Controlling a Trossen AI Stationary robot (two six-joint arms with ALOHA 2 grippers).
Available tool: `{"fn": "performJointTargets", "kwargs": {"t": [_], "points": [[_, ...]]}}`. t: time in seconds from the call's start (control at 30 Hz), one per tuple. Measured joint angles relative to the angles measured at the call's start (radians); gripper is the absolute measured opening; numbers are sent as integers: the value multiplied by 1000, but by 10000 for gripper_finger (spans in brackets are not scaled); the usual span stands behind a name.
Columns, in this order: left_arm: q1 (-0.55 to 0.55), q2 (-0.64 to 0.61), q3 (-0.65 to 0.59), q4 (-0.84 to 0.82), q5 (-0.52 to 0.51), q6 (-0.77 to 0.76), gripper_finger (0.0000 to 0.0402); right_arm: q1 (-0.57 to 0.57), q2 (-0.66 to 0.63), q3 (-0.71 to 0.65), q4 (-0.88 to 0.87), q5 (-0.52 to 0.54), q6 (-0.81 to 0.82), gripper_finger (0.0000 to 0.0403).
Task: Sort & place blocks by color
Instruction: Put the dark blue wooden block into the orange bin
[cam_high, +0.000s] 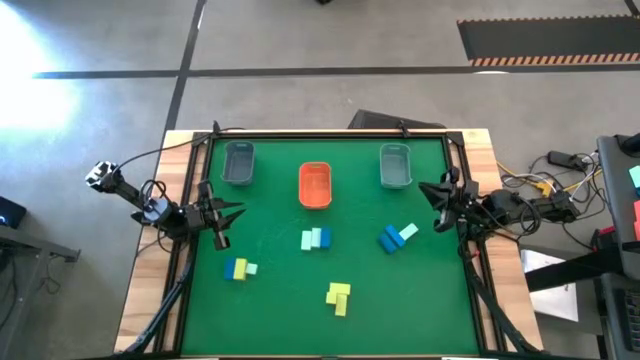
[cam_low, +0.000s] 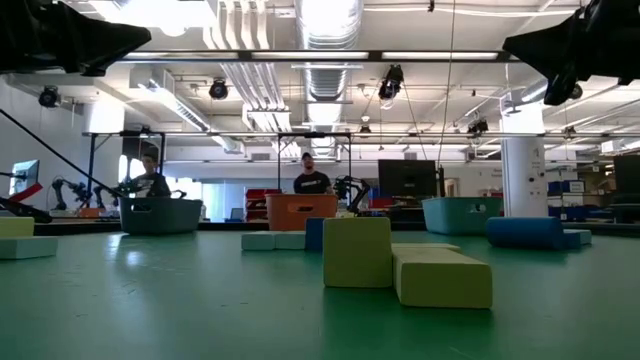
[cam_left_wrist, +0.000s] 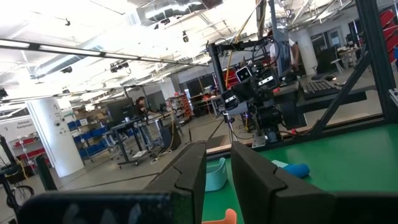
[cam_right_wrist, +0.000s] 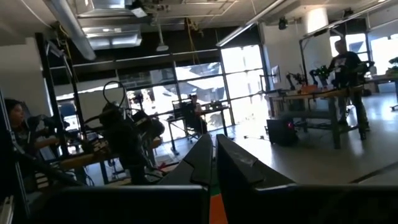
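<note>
The left claw hangs over the left edge of the green bench, its fingers parted by a narrow gap with nothing between them. Just ahead of it, toward the far rim, sits a grey tray. On its near side lie a dark blue block, a yellow block and a small mint block, touching in a row.

Farther right, well apart from either claw, an orange tray stands at mid-bench. Nearer the front from it lies a cluster of mint blocks with a blue block pressed against them. Closer to the front edge, three yellow blocks lie touching; in the low view they loom nearest, one upright and two flat.

A second grey tray sits just beyond the right claw. Beside that claw, toward the bench middle, two blue blocks and a mint block touch at an angle. The right claw hovers over the right edge, fingers pressed together, empty.
</note>
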Motion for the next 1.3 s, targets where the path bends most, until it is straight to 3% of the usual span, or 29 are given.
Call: {"fn": "performJointTargets", "kwargs": {"t": [0.47, 0.67, 0.93, 1.1, 1.2, 1.3], "points": [[0, 0, 0, 21, 33, -2, 58, 0, 0, 0, 1, -1, 0, 11], [0, 0, 0, 126, 194, -103, 58, 0, 0, 0, 1, -1, 1, 11], [0, 22, 0, 306, 195, -90, 58, 0, 0, 0, 3, -1, 86, 11], [0, 64, 0, 431, 195, 6, 58, 0, 15, 0, 97, -41, 90, 11], [0, 103, 8, 494, 196, 34, 58, 0, 70, 0, 182, -119, 68, 11], [2, 147, 46, 526, 197, 55, 58, 0, 152, 0, 293, -131, 31, 11]]}}
